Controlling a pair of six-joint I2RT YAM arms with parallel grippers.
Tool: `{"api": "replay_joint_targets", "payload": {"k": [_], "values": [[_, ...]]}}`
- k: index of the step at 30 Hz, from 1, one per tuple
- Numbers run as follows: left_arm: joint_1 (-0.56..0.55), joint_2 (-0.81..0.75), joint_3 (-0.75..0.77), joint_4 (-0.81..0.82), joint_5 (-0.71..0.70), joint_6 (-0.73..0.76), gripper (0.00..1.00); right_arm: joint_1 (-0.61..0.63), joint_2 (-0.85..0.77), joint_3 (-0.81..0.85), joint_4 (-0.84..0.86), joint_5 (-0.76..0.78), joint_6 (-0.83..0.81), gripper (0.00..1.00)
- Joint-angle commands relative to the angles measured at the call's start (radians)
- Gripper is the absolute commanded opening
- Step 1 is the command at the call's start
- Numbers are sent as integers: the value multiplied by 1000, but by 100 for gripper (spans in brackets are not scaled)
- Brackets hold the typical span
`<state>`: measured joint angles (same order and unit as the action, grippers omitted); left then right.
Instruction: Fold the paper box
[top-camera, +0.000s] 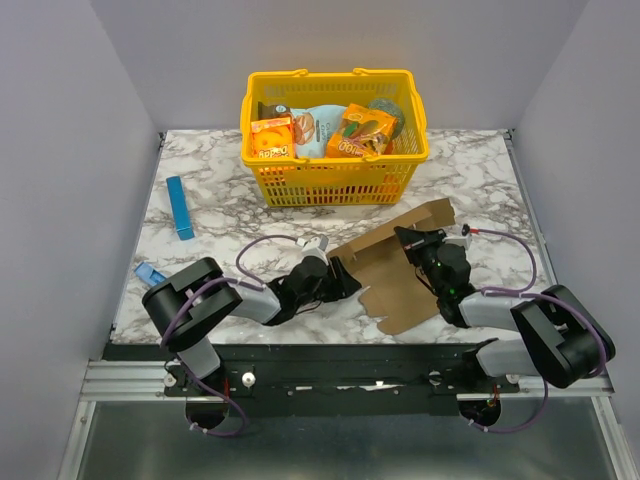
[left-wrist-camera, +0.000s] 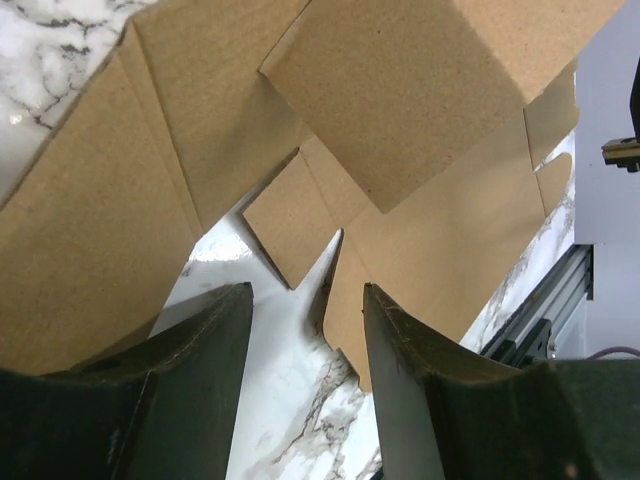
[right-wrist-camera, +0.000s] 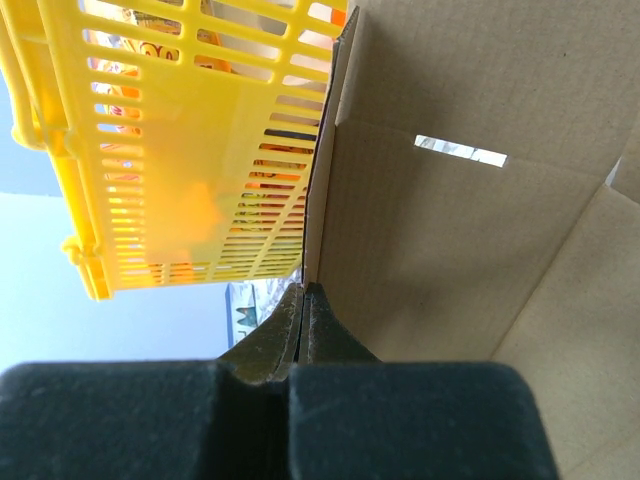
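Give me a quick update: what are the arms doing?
Left gripper open beside cardboard sheet. Right gripper pinching its raised edge. Basket close behind.

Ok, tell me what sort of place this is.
Probably a robot lab test cell: plain grey walls enclose a marble-patterned table, with a yellow shopping basket of snack boxes as props.

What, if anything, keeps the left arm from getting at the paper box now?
Probably nothing, so yes. The left fingers stand open right at a flap of the paper box; its edge and bare marble table show between them.
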<state>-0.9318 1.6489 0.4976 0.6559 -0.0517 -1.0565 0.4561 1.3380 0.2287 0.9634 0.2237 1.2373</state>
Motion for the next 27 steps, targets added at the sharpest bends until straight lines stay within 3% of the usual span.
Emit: {"api": "replay_joint_targets", "payload": {"k": [1,18,27], "values": [[-4,55,30,-21,-53,24,57,7,-2,-11,-11,-10,-19,1],[-9,106,-1,232,-96,53,45,9,-8,-23,-6,2,-16,1],[-15,86,-27,333,-126,167,40,7,-42,-28,-34,22,-33,1]]}}
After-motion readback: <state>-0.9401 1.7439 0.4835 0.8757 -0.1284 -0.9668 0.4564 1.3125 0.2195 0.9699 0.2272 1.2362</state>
